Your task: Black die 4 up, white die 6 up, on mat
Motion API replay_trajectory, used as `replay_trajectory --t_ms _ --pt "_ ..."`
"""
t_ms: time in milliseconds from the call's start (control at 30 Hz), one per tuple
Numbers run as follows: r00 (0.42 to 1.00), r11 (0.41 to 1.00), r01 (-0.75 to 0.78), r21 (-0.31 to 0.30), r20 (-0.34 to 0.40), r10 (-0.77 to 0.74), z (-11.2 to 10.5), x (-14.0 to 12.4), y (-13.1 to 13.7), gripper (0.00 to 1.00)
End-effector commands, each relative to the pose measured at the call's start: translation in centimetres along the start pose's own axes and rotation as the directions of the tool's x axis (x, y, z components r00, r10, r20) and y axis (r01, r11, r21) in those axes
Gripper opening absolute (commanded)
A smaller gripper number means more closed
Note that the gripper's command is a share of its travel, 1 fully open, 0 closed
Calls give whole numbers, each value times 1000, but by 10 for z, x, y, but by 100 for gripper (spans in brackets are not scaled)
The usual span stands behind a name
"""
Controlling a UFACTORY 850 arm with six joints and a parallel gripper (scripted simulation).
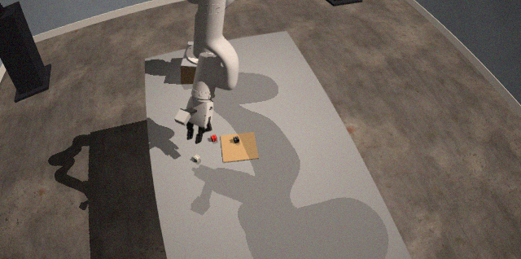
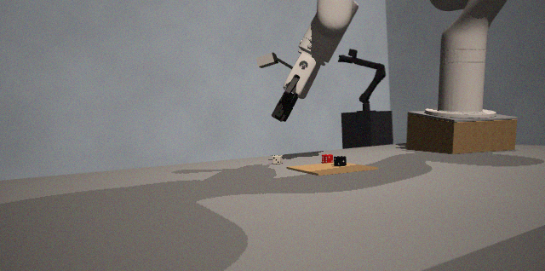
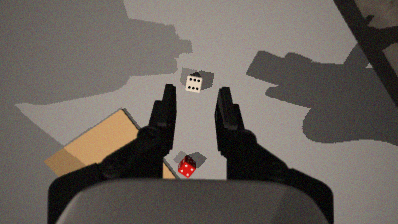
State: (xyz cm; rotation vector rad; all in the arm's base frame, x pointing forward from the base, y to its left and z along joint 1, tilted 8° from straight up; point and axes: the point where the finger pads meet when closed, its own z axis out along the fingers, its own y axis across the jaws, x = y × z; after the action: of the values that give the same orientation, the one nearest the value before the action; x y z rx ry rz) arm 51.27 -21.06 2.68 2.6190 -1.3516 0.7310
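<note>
The white die (image 1: 196,159) lies on the grey table, off the tan mat (image 1: 239,147), to its left. In the wrist view the white die (image 3: 194,83) shows a six-pip face towards the camera. The black die (image 1: 236,139) sits on the mat near its far edge. The red die (image 1: 213,138) lies on the table just beside the mat's far left corner. My gripper (image 1: 194,137) (image 2: 281,113) hangs tilted, well above the table, between the red and white dice. Its fingers stand partly apart with nothing between them.
The arm's brown base block (image 1: 188,72) stands at the table's far end. The table's left edge runs close to the white die. Dark stands (image 1: 22,63) are on the floor away from the table.
</note>
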Motion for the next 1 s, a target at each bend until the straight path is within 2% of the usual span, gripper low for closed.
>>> replay_trajectory --t_ms 0,67,133,267,433,533,700,733,967 --pt "985 1000 -3 -2 172 3 3 10 -2 36" --pt "985 1000 -3 -2 172 3 3 10 -2 36" --pt "964 1000 -2 -4 267 3 2 17 -2 36" --pt "936 1000 -1 -6 352 4 3 22 -2 36" --pt "874 1000 -2 -3 486 3 4 31 -2 36" --pt "857 1000 -2 -2 515 3 3 33 -1 36" --pt "854 1000 -2 -2 520 3 3 34 -1 36" --pt "854 1000 -2 -2 520 3 3 34 -1 100" --pt "854 1000 -2 -2 520 3 3 34 -1 100"
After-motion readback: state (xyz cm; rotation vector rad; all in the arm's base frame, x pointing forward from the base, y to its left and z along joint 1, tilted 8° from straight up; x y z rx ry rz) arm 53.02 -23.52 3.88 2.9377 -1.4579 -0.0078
